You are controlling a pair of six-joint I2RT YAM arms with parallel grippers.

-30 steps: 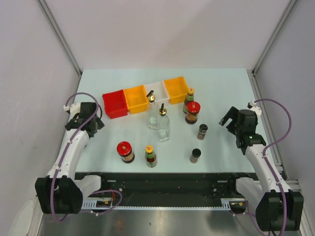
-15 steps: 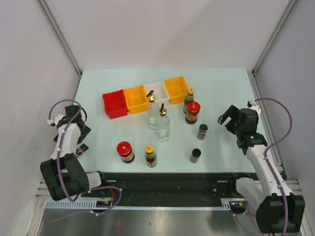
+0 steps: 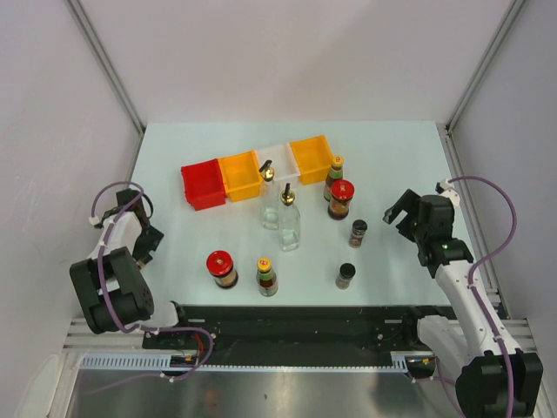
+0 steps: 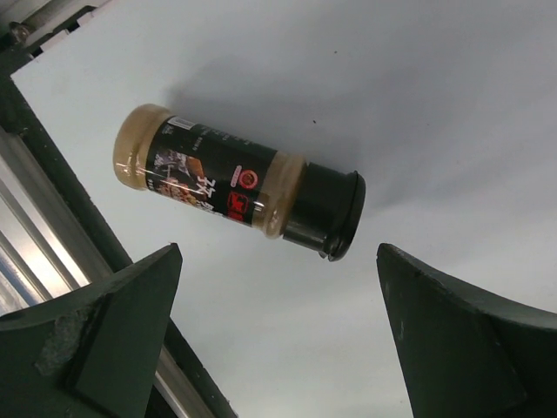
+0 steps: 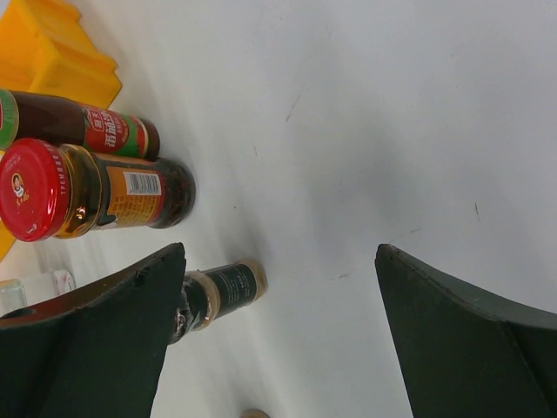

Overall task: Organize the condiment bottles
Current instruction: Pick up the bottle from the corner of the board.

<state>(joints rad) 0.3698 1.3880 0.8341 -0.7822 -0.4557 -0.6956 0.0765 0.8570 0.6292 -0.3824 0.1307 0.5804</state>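
Note:
My left gripper (image 3: pixel 145 247) is open at the table's left edge. In the left wrist view it (image 4: pixel 278 340) hovers over a black-capped shaker (image 4: pixel 235 187) lying on its side, just ahead of the fingertips. My right gripper (image 3: pixel 403 212) is open and empty; in its wrist view it (image 5: pixel 278 340) faces a standing shaker (image 5: pixel 222 292), a red-lidded jar (image 5: pixel 96 192) and a sauce bottle (image 5: pixel 83 126). Mid-table stand two glass bottles (image 3: pixel 269 196) (image 3: pixel 289 219), red-lidded jars (image 3: pixel 340 198) (image 3: pixel 221 267), sauce bottles (image 3: pixel 334 174) (image 3: pixel 266 276) and shakers (image 3: pixel 358 232) (image 3: pixel 345 276).
A row of bins stands at the back: red (image 3: pixel 203 184), orange (image 3: pixel 240 176), white (image 3: pixel 277 161), orange (image 3: pixel 312 158). A dark metal rail (image 4: pixel 52 218) runs along the table edge beside the lying shaker. The frame posts flank the table.
My left arm has lowered its gripper and shifted it slightly toward the near side, at the left edge of the table. My right gripper has shifted slightly toward the near side.

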